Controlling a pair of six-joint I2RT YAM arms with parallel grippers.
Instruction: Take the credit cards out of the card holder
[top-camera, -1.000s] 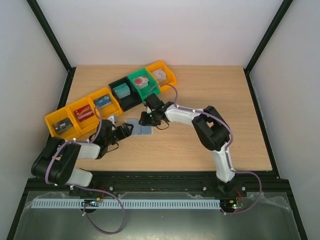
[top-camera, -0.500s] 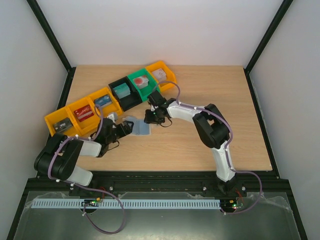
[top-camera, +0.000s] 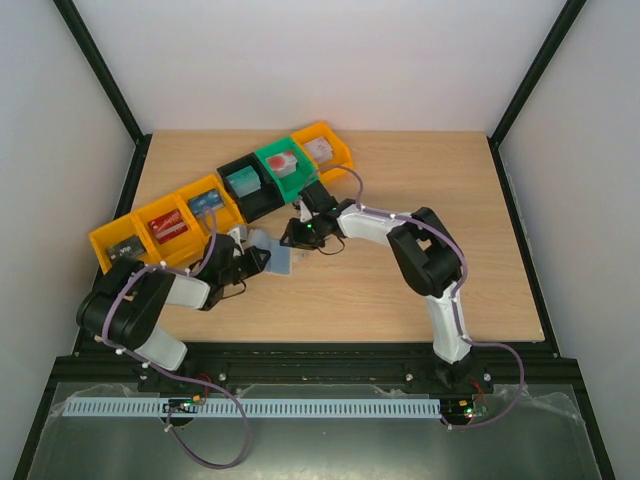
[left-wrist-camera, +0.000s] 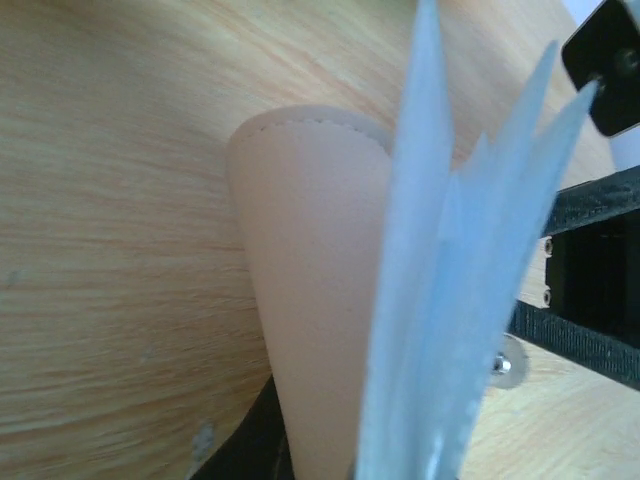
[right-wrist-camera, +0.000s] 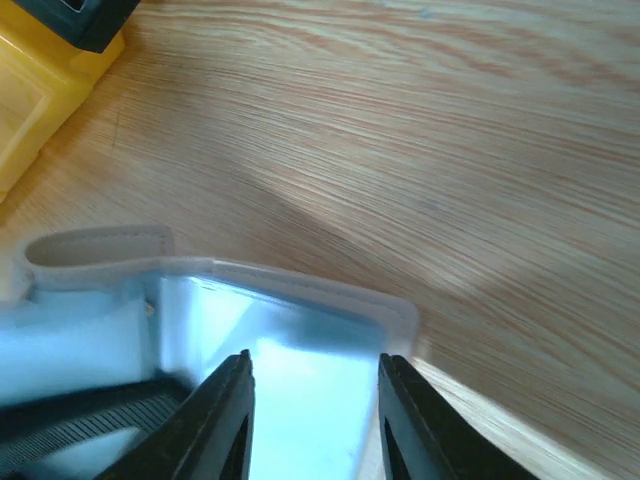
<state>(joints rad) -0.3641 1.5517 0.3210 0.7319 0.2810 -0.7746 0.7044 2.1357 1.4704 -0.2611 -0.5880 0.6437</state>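
The left end effector (top-camera: 256, 263) is clenched on the near edge of the card holder (top-camera: 277, 252). Its wrist view shows one beige flap rising straight from the grip, with thin pale blue leaves fanned beside it. Whether any of those leaves is a card I cannot tell.

The right end effector (right-wrist-camera: 315, 365) is on the holder's far side. Its two black fingers (right-wrist-camera: 222, 425) stand partly apart over the light blue lining, with nothing visibly clamped between them.

The one card holder lies open between the two end effectors, left of the middle of the tabletop (top-camera: 430, 210) and just in front of the bins.

Six plastic bins form a slanting row from the left edge towards the back: three yellow-orange bins (top-camera: 165, 228), one black bin (top-camera: 246, 186), one green bin (top-camera: 286, 168) and one more yellow bin (top-camera: 324, 148). Each holds a small item.

Two white and black arms reach in from a black rail (top-camera: 330, 352) at the near edge, with purple cables trailing along them. The tabletop is light wood with a plain grain. White walls (top-camera: 330, 60) and black corner posts (top-camera: 100, 65) enclose it.
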